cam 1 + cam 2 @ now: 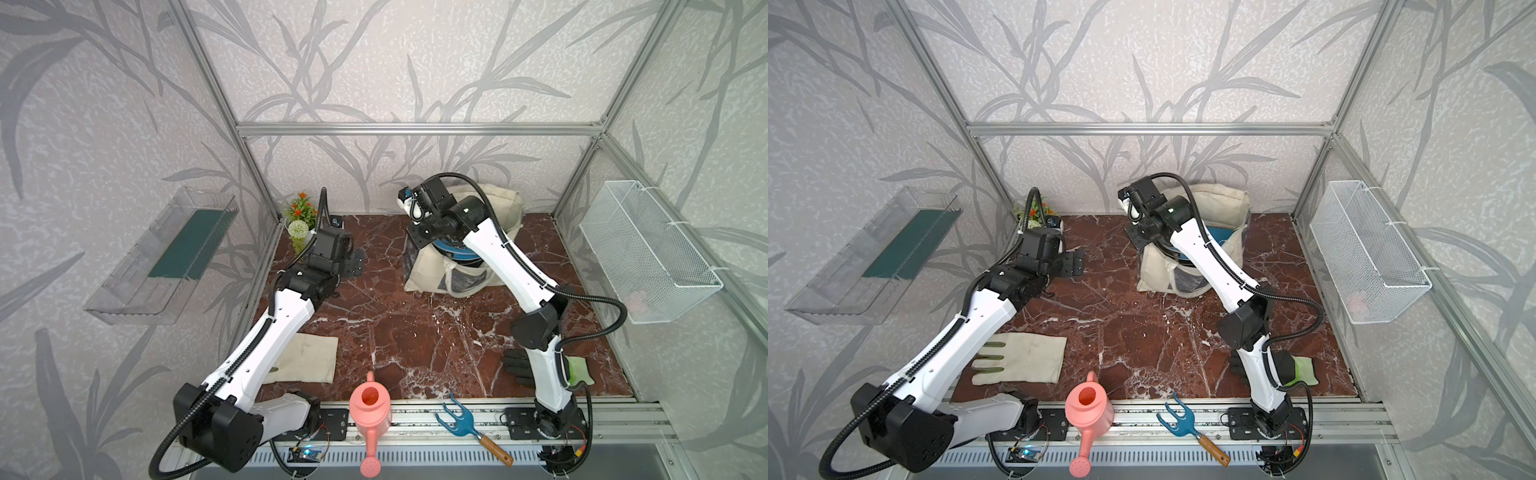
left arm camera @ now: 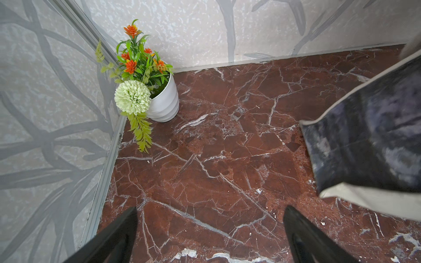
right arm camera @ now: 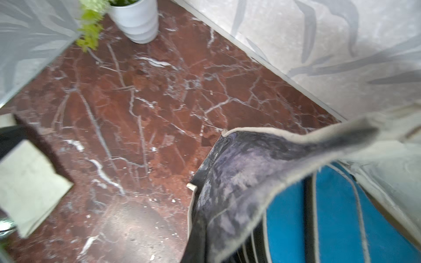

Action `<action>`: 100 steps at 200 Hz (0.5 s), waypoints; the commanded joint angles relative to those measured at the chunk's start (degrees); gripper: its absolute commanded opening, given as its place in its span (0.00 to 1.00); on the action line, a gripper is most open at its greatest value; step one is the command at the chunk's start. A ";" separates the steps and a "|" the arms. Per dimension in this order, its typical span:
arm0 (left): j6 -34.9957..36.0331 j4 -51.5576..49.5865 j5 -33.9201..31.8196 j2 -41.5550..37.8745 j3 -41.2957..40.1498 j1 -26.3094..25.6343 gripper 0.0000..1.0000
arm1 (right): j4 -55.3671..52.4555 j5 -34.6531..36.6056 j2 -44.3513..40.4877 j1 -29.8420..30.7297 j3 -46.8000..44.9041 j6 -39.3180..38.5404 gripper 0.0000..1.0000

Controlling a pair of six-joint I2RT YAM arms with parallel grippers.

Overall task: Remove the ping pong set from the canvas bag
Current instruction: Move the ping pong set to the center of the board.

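The canvas bag [image 1: 498, 199] stands at the back right of the marble floor, cream with grey mottled panels [image 3: 239, 177]. Inside it shows the ping pong set: a blue padded case [image 1: 457, 251] [image 3: 337, 216] and dark cases with pale piping [image 3: 257, 246] beside it. My right gripper [image 1: 417, 235] is at the bag's left rim and shut on that rim, which is pulled up toward the right wrist camera; its fingers are hidden there. My left gripper [image 2: 210, 227] hangs open over bare floor left of the bag [image 2: 369, 141], holding nothing.
A white flower pot [image 1: 299, 220] sits in the back left corner. A cream glove [image 1: 1025, 357] lies front left and a black glove [image 1: 517, 365] front right. A pink watering can [image 1: 370, 411] and blue hand rake [image 1: 457, 417] lie on the front rail. A wire basket [image 1: 648, 249] hangs on the right wall.
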 commanded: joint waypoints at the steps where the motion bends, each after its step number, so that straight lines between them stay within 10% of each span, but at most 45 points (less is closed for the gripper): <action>1: 1.33 0.25 -1.62 -0.72 0.47 -0.16 0.99 | 1.74 -4.58 1.46 2.53 8.55 2.69 0.00; 25: 1.29 -0.45 -0.53 -0.67 0.99 -0.16 0.99 | -0.32 -4.33 3.89 2.61 12.20 2.79 0.04; 51: 1.05 -1.10 0.48 -1.00 1.33 -0.16 0.99 | -1.05 -5.41 2.77 2.19 12.25 1.57 0.79; 64: 1.01 -1.88 1.06 -1.37 2.00 -0.16 0.99 | -1.17 -5.90 1.36 1.75 12.61 0.75 0.99; 100: 0.20 -8.90 4.89 -2.88 10.25 -0.25 0.99 | -5.06 -4.70 -3.86 -1.22 15.44 -1.00 0.99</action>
